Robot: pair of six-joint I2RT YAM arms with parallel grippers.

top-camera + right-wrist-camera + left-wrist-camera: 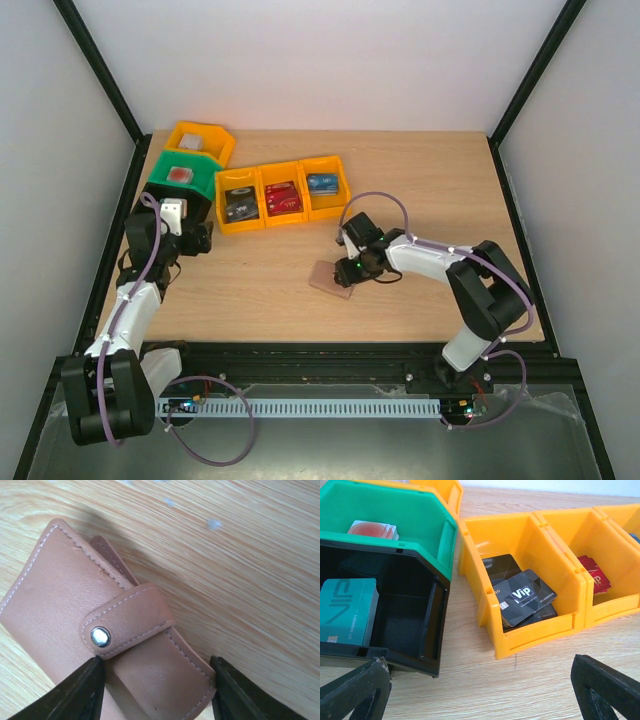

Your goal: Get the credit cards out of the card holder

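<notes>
The tan card holder (330,279) lies shut on the table in front of the right arm, its snap strap (127,620) fastened over it. My right gripper (350,272) comes down on its strap end. In the right wrist view the right gripper (157,667) has one fingertip against the card holder (60,605) beside the snap and the other against its outer edge. No credit cards show in the holder. My left gripper (190,238) hovers open by the bins. In the left wrist view the left gripper (480,667) holds nothing over bare wood.
Three joined orange bins (283,195) hold black VIP cards (525,597), red cards (594,575) and blue cards (321,183). A green bin (395,510) sits behind a black bin (410,625) with a teal card (347,610). Another yellow bin (200,140) stands behind.
</notes>
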